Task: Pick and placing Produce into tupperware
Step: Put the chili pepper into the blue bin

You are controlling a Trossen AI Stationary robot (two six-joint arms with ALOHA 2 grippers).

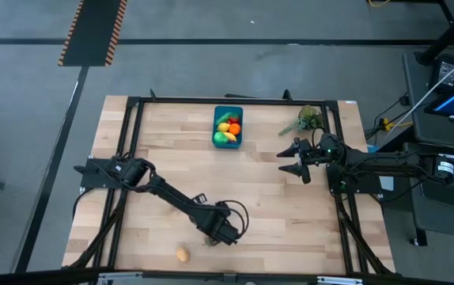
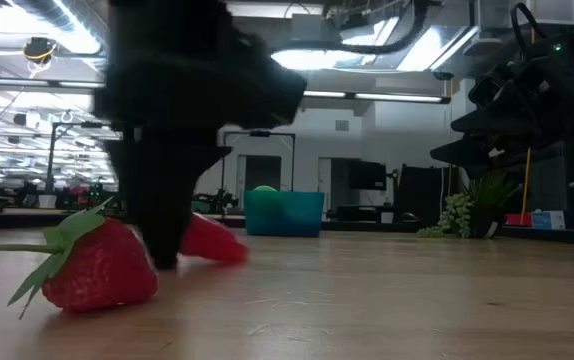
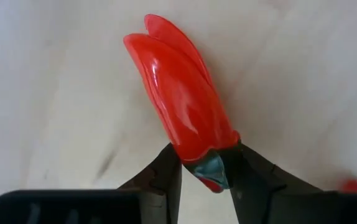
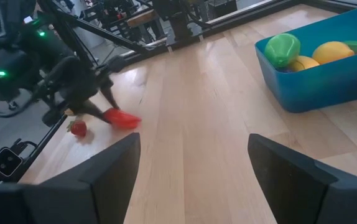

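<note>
Pale wooden boards form the desk [image 1: 259, 198], edged by a black metal frame, with grey floor around it and a lab room of ceiling lights and equipment visible behind in the low view.

Near the front edge of the desk, the left end effector [image 3: 200, 171] is pressed down over a red pepper [image 3: 178, 93], its two dark fingers [image 3: 166, 174] closing in on the pepper's stem end, touching it on both sides. Gripping at the narrow stalk rather than the wider body probably suits the small span of the jaws. The pepper lies flat on the wood, so I judge it is being grasped but not yet lifted. Just beside it lies a strawberry [image 2: 97, 265] with a green leafy cap, and farther toward the front a small yellowish-brown piece of produce [image 1: 182, 254] rests alone.

The tupperware [image 1: 228, 127] sits well apart, toward the far middle of the desk. It is a teal tub with rounded corners, already holding several toys: a green one, yellow ones, an orange one and something red. The pepper must therefore be carried across the desk.

The right end effector [image 4: 194, 171] hovers near the desk's right side with its fingers spread wide and nothing between them, apparently waiting out of the way. A leafy green sprig [image 1: 306, 119] lies near it.

The pepper is glossy, smooth plastic, bright red, long and tapered with lobed ridges.
</note>
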